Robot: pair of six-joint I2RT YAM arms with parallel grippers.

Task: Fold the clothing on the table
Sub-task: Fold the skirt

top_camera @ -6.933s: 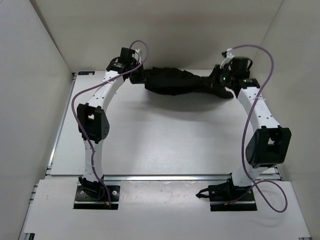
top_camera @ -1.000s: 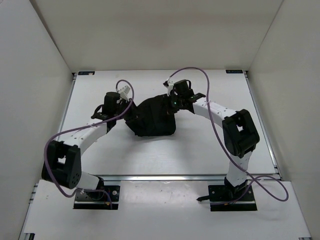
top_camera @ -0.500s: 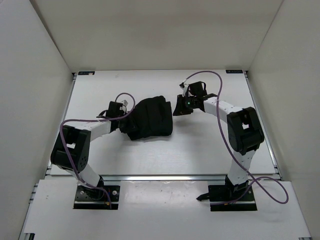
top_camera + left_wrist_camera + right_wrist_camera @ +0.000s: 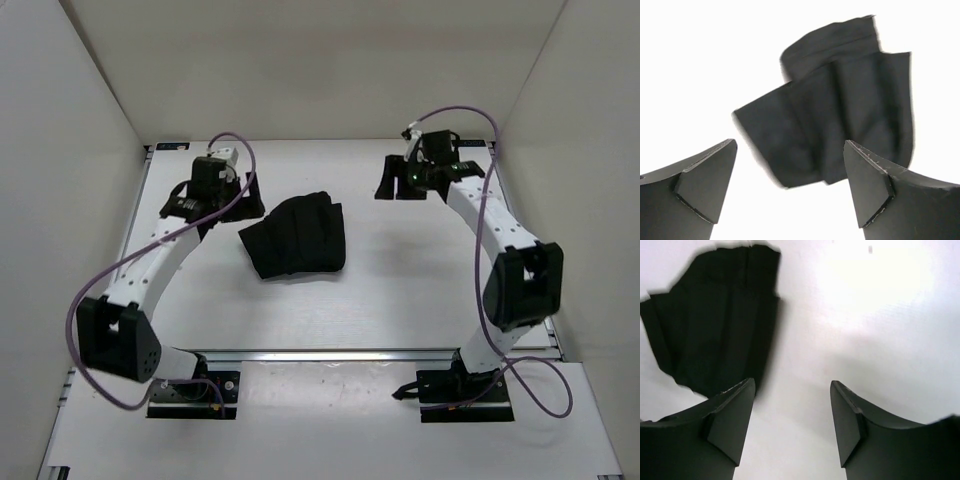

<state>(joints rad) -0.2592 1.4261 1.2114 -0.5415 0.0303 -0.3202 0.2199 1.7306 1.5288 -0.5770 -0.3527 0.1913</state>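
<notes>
The black clothing (image 4: 296, 237) lies folded in a compact bundle at the middle of the white table (image 4: 400, 280). It also shows in the left wrist view as the clothing (image 4: 840, 110) and in the right wrist view as the clothing (image 4: 715, 315). My left gripper (image 4: 232, 203) hovers to the left of it, open, with nothing between its fingers (image 4: 707, 185). My right gripper (image 4: 397, 185) is up at the back right, well apart from the cloth, open over bare table, its fingers (image 4: 732, 417) empty.
White walls (image 4: 70, 120) close the table in on the left, back and right. A metal rail (image 4: 330, 353) runs along the front edge by the arm bases. Purple cables loop off both arms.
Both grippers have let go of the clothing and opened. The left arm pulled back to the left and rear, the right arm swung away to the back right. The bundle stays put.
</notes>
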